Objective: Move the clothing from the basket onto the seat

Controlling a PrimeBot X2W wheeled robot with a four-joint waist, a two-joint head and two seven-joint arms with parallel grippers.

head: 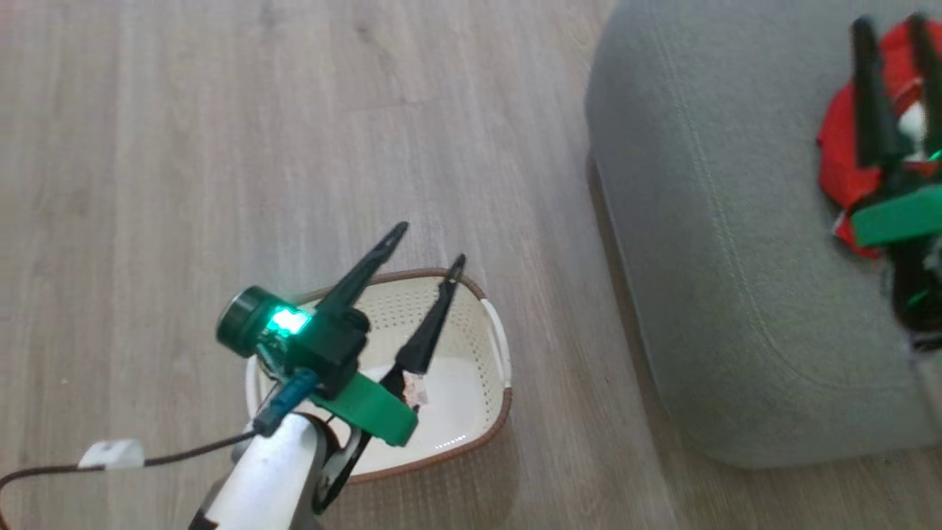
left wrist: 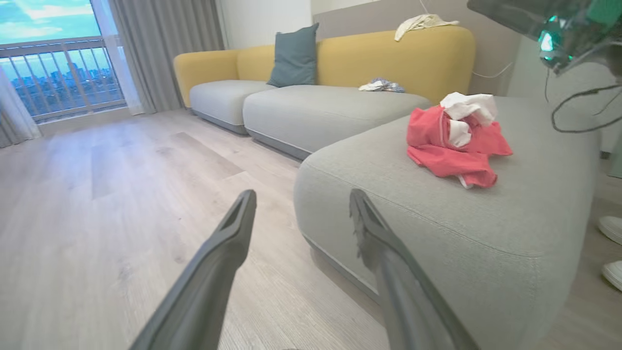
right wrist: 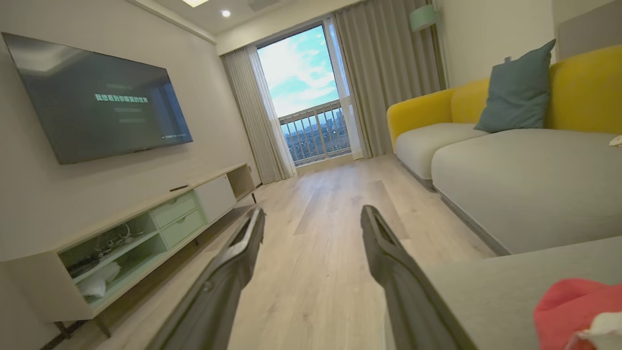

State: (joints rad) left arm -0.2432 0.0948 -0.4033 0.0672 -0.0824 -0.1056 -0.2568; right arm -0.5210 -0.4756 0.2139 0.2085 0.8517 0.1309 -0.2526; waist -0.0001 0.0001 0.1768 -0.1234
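Observation:
The cream basket point(head: 494, 346) with a brown rim stands on the wood floor, and no clothing shows inside it. My left gripper point(head: 429, 243) hovers over the basket, open, with nothing between its fingers point(left wrist: 228, 243). A crumpled heap of red and white clothing point(left wrist: 457, 141) lies on the grey seat point(head: 706, 221). Above that clothing point(head: 839, 154), at the head view's right edge, my right gripper point(head: 894, 26) stands open and holds nothing. In the right wrist view, the right gripper point(right wrist: 311, 216) points out over the floor, with the clothing point(right wrist: 573, 311) at the lower right corner.
A yellow and grey sofa point(left wrist: 311, 102) with a teal cushion point(left wrist: 294, 56) stands behind the seat. Along the left wall runs a TV unit point(right wrist: 146, 228) under a wall screen point(right wrist: 97, 107). Two white shoes point(left wrist: 611, 248) of a person show beside the seat.

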